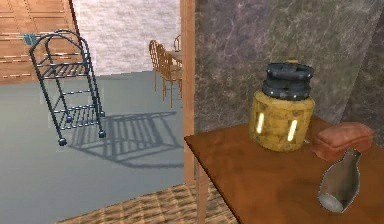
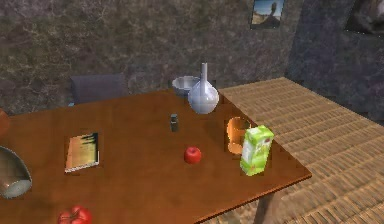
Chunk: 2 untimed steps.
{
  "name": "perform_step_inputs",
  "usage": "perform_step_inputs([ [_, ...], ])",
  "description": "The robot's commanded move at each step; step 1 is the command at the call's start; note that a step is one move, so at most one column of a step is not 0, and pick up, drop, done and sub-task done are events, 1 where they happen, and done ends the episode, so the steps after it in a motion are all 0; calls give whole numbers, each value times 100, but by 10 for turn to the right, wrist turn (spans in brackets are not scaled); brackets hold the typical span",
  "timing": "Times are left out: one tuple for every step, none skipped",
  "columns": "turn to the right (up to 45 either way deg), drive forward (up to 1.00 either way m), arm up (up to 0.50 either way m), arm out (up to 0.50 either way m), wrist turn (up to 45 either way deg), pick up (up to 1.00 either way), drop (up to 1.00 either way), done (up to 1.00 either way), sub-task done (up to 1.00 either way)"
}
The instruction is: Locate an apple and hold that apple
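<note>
Sitting on table [image 2: 130, 115], red apple [image 2: 192, 154] at 9 o'clock of green carton [image 2: 258, 150]; direction from tool, tool state: cannot tell.

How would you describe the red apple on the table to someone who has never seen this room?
Find the brown wooden table. Near its middle, left of the green carton and the orange cup, lies the apple: small, round, red, standing alone.

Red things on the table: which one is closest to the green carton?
The red apple in the middle of the table, just left of the green carton. The other red thing sits at the picture's bottom edge, below the book.
</note>
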Motion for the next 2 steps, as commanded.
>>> perform_step_inputs([
  [0, 0, 50, 0, 0, 0, 0, 0, 0],
  [0, 0, 38, 0, 0, 0, 0, 0, 0],
])
